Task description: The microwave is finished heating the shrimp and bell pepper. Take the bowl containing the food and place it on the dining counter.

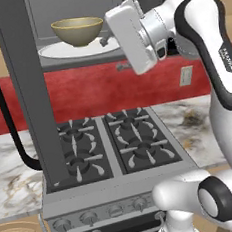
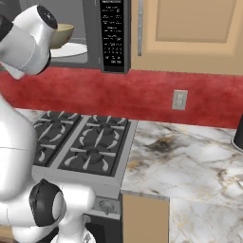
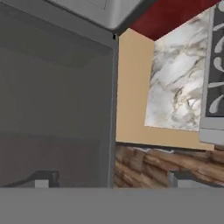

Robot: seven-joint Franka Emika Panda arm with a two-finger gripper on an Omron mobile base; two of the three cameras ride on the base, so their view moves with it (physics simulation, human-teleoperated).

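From the left base view, the microwave [image 1: 74,21] stands open above the stove [image 1: 116,153], its dark grey door [image 1: 28,96] swung out toward the camera on the left. Inside, the beige bowl [image 1: 77,31] sits upright on the white turntable [image 1: 56,51]. What is in the bowl cannot be seen from here. The robot's white hand [image 1: 133,36] is just to the right of the bowl, at about the same height, in front of the microwave's opening. A small dark finger [image 1: 104,40] pokes out beside the bowl, near it; whether it touches cannot be told, nor how wide the jaws are. Small dark lettering on the arm is too small to read.

From the right base view, the bowl [image 2: 61,34] peeks out behind the arm's white wrist, left of the microwave's black keypad strip [image 2: 114,35]. The keypad's white markings are too fine to read.

In the hand view, two finger tips [image 3: 41,180] rise well apart, with the grey microwave door [image 3: 52,100] between and behind them.
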